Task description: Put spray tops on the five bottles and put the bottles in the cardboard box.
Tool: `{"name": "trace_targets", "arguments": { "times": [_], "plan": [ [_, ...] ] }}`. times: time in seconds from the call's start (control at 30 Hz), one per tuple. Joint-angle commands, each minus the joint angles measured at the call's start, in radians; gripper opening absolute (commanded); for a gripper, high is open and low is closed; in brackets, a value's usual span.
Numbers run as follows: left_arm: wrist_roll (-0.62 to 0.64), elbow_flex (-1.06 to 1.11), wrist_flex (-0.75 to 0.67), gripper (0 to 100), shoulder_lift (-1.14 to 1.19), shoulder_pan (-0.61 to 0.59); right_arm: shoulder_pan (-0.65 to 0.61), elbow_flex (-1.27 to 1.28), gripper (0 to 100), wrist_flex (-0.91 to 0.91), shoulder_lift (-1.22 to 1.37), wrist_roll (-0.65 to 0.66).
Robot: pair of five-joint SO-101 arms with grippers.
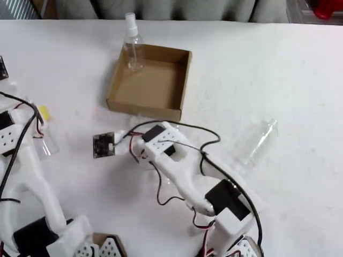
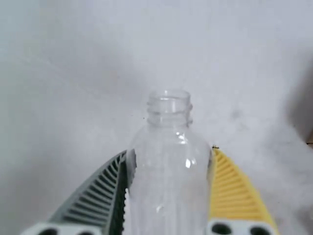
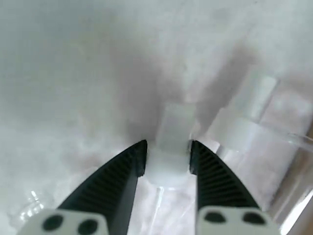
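My left gripper [image 2: 168,196] is shut on a clear bottle [image 2: 168,161] with an open, uncapped neck, gripped between the grey and yellow fingers. In the high view this bottle [image 1: 47,143] is at the table's left edge. My right gripper [image 3: 167,156] is shut on a white spray top [image 3: 168,147], low over the table. A second spray top [image 3: 249,115] lies close beside it. The right arm [image 1: 161,142] sits in front of the cardboard box [image 1: 177,104]. One bottle with a spray top [image 1: 132,45] stands in the box's far left corner. Another uncapped bottle [image 1: 257,140] lies on the table to the right.
A white cloth covers the table [image 1: 278,69]. Cables loop around the right arm [image 1: 209,142]. Another clear bottle [image 3: 24,213] lies close to the right gripper. Open room lies at the table's far right.
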Motion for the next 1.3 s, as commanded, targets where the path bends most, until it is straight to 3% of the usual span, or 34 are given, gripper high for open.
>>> {"name": "trace_targets", "arguments": {
  "times": [0.0, 0.2, 0.33, 0.47, 0.6, 0.7, 0.83, 1.13, 1.27],
  "plan": [
    [-0.014, -0.052, -0.011, 2, -0.045, -0.002, 0.013, -0.051, 0.8, 0.021, -0.016, 0.011],
    [-0.015, -0.055, 0.0, 2, -0.054, 0.059, 0.015, -0.052, 1.6, 0.151, -0.176, -0.023],
    [-0.015, -0.129, 0.095, 2, -0.076, 0.097, 0.028, -0.052, 1.6, 0.232, -0.38, -0.213],
    [-0.015, -0.196, 0.198, 2, -0.16, 0.142, 0.127, -0.051, 1.6, 0.309, -0.598, -0.479],
    [-0.017, -0.199, 0.269, 2, -0.311, 0.219, 0.282, -0.044, 1.6, 0.377, -0.797, -0.658],
    [-0.017, -0.209, 0.311, 2, -0.443, 0.312, 0.384, -0.038, 1.7, 0.438, -0.912, -0.721],
    [-0.017, -0.196, 0.315, 2, -0.599, 0.447, 0.498, 0.031, 1.8, 0.464, -1.07, -0.712],
    [-0.017, 0.127, -0.005, 2, -0.865, 0.696, 0.797, 0.293, 1.6, 0.193, -1.477, -0.727],
    [-0.014, 0.304, -0.123, 2, -1.018, 0.769, 0.842, 0.394, 1.5, 0.022, -1.621, -0.934]
  ]
}}
